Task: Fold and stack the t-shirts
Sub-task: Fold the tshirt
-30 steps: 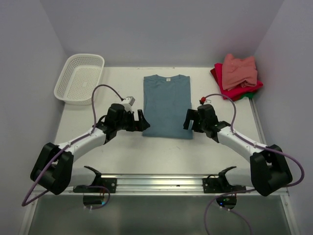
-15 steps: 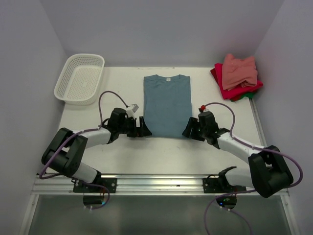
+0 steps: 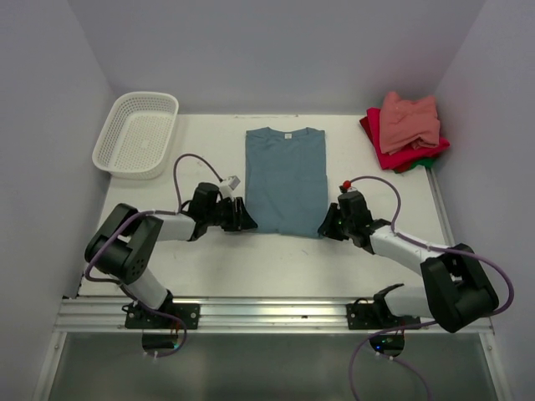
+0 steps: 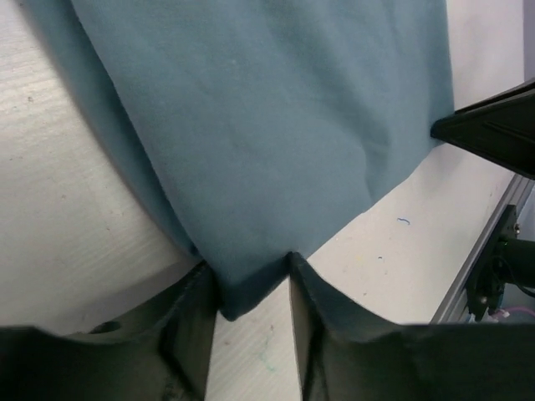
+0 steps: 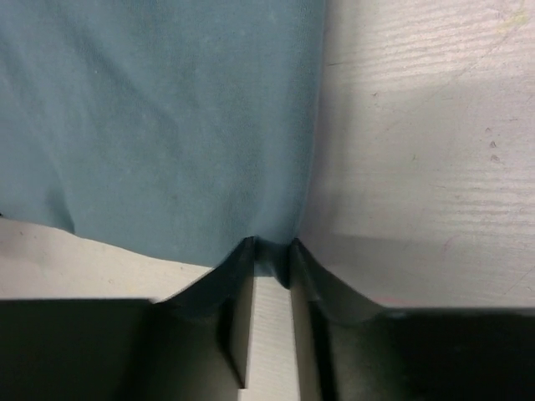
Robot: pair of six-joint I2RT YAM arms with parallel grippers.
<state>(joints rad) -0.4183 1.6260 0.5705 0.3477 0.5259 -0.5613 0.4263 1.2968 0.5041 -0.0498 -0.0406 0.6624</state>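
Teal-blue t-shirt (image 3: 285, 180): lies flat mid-worktop as a tall rectangle, sleeves tucked out of sight, collar at the far end with a small pale label inside the neckline.
Cloth surface: dusty teal-blue and matte, mostly smooth, with faint creases running lengthwise in the wrist views (image 4: 276, 125) (image 5: 159, 117).
Near hem: close to the arms, slightly uneven, both near corners met by an end effector.
Left end effector (image 3: 242, 219): low on the worktop at the near-left corner of the t-shirt. In its own view (image 4: 249, 288) narrowed to a small gap, with the corner of the cloth filling that gap and touching both dark fingers (image 4: 194, 322).
Right end effector (image 3: 328, 224): low at the near-right corner. In its own view (image 5: 269, 255) closed to a thin slot, hem edge pinched between the fingertips, with a pale strip of worktop showing in the slot behind.
Folded stack: far right corner, well apart from the teal-blue t-shirt. Salmon-pink shirt (image 3: 410, 121) on top and loosely rumpled, red shirt (image 3: 393, 154) under it, green shirt (image 3: 428, 163) showing only as a sliver at the near right edge.
Basket (image 3: 136, 134): white mesh, far left corner, tilted a little toward the wall.
Worktop (image 3: 209, 251): pale and faintly scuffed, with a few small pen-like marks near the left fingers.
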